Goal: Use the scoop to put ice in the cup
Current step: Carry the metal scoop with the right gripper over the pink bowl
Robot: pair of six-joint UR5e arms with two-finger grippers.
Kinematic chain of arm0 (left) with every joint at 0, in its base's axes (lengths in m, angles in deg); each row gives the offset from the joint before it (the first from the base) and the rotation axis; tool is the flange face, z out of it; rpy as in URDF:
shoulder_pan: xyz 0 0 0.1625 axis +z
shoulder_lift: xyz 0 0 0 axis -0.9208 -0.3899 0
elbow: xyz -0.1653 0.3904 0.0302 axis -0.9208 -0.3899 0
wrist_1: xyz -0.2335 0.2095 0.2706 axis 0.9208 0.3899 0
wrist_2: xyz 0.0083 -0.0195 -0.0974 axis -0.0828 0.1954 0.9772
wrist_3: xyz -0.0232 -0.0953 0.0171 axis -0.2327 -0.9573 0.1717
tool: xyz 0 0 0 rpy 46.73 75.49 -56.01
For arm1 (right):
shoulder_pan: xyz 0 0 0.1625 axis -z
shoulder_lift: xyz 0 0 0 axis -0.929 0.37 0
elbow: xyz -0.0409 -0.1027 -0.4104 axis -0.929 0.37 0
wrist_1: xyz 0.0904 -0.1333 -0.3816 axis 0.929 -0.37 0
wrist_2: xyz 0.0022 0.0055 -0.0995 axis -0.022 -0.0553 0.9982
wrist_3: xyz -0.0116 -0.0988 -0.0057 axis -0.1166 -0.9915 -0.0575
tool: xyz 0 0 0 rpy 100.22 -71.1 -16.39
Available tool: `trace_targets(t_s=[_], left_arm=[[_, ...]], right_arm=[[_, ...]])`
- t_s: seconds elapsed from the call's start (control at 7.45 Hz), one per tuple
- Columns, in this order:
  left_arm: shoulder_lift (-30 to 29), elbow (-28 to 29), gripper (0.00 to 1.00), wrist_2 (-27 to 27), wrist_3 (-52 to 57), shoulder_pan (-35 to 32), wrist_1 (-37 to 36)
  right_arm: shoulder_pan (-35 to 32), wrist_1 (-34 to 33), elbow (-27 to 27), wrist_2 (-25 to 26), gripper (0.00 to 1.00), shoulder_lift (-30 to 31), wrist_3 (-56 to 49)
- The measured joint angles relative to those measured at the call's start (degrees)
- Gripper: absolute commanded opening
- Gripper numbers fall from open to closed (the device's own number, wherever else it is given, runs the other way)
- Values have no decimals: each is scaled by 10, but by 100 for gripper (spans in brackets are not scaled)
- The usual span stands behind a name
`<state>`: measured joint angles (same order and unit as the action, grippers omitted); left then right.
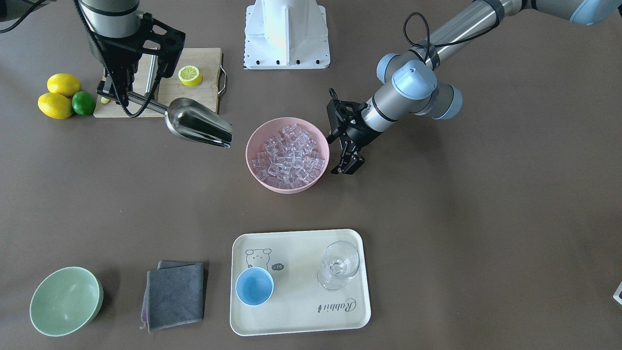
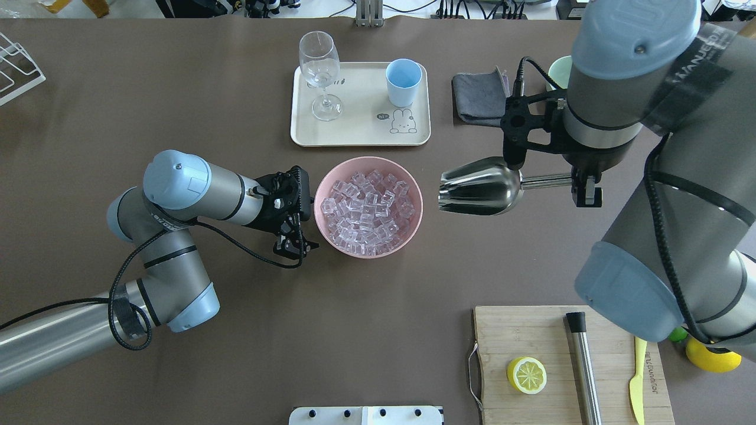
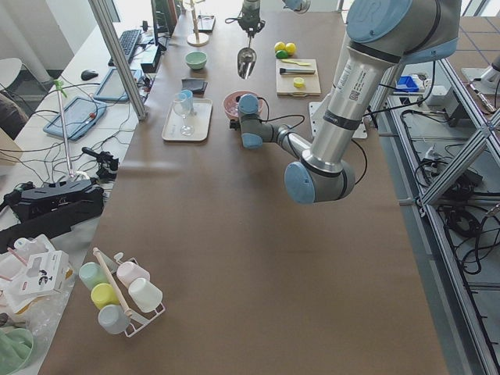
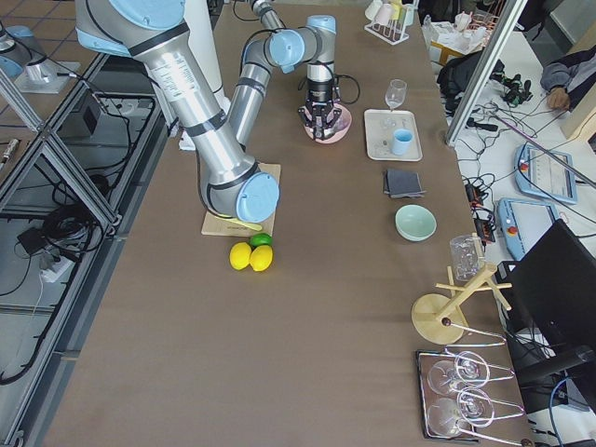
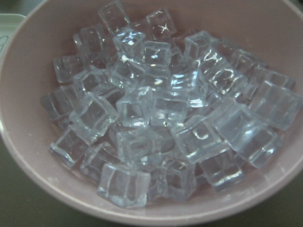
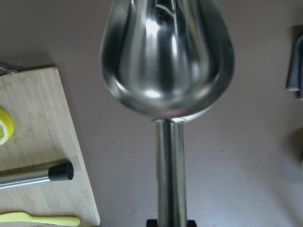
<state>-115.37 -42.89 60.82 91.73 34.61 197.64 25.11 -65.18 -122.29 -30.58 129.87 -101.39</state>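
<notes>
Right gripper (image 2: pixel 577 182) clamps the shiny silver metal scoop (image 2: pixel 481 186) by its handle. Left gripper (image 2: pixel 295 245) hangs open, with the pink bowl (image 2: pixel 369 159) of clear ice cubes (image 2: pixel 366 206) just beside it.

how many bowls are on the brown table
2: the pink bowl mid-table, holding the ice, and the empty pale green bowl beside the grey cloth. None seem hidden.
</notes>
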Motion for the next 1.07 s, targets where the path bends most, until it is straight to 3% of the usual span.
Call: trace_targets(t_s=[0.54,1.07], left_arm=[[1,0,99,2,2,3,3],[3,0,99,3,2,4,4]], right_arm=[[48,-44,112,29,0,-121,35],[58,-69,187,36,0,-169,37]])
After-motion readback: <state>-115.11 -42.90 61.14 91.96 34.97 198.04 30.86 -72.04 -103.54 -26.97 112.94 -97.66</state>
